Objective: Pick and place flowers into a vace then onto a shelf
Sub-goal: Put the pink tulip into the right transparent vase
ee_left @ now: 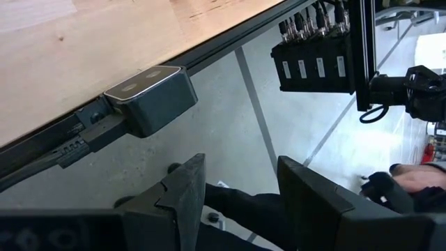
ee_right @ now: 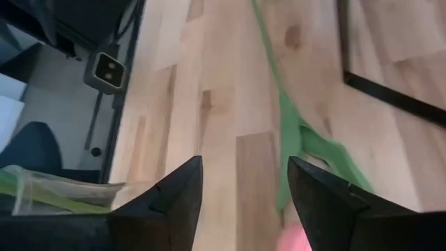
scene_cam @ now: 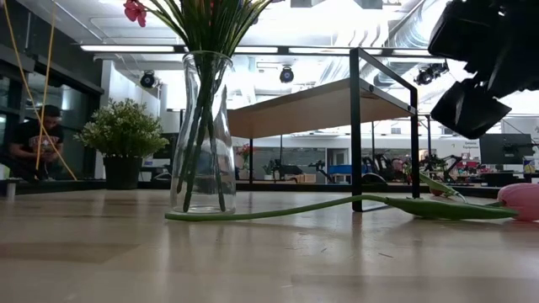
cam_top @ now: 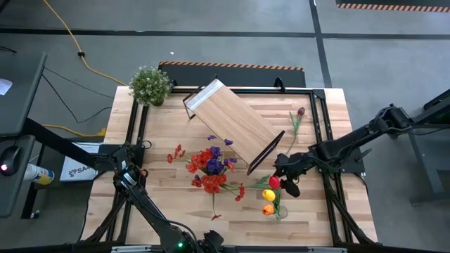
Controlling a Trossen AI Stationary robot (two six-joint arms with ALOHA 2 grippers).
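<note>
A clear glass vase [scene_cam: 202, 126] stands upright on the table near its near edge, with yellow and orange tulips [cam_top: 270, 197] in it. A pink tulip [scene_cam: 520, 200] lies flat on the table beside it, its green stem [ee_right: 296, 136] stretched along the wood. My right gripper [ee_right: 240, 195] hovers open just above this tulip, next to the vase [cam_top: 275, 209]. A heap of red and purple flowers [cam_top: 209, 169] lies mid-table, and a dark maroon tulip [cam_top: 298, 118] lies to the right of the shelf [cam_top: 232, 125]. My left gripper [ee_left: 240, 188] is open just past the table's near edge.
The shelf stands askew on its black legs [scene_cam: 356, 126] in the middle of the far half. A bushy potted plant [cam_top: 150, 84] sits at the far left corner. A small camera [ee_left: 150, 97] is fixed at the table's edge. A person [scene_cam: 34, 139] sits in the room behind.
</note>
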